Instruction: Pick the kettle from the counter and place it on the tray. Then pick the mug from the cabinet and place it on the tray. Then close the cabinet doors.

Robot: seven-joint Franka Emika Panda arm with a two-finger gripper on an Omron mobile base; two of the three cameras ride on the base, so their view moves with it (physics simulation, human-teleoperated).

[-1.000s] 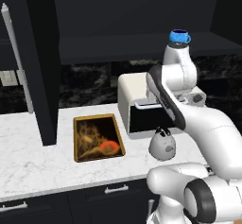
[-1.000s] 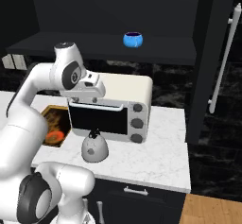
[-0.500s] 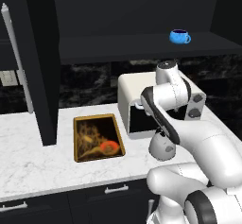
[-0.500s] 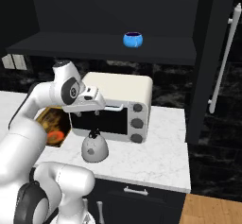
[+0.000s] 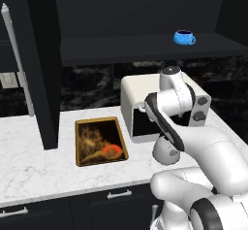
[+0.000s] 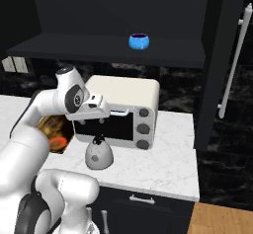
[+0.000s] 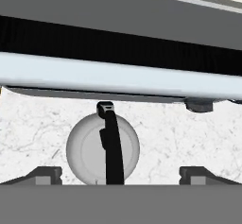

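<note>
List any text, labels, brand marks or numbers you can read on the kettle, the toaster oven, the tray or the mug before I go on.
None can be read.
kettle: speckled grey body, black handle, no lettering.
toaster oven: three plain round knobs, no dial marks or brand to make out.
tray: a swirly tan pattern and an orange-red blob, no words.
mug: plain blue.
cabinet door: plain black panel.

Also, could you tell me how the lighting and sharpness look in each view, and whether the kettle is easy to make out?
Left base view: evenly lit, dark cabinet swallows detail, the arm hides only the kettle's upper right part. Right base view: soft, no glare, kettle clear on the pale counter. Hand view: sharp, kettle with a faint shadow, its black handle crisp.
</note>
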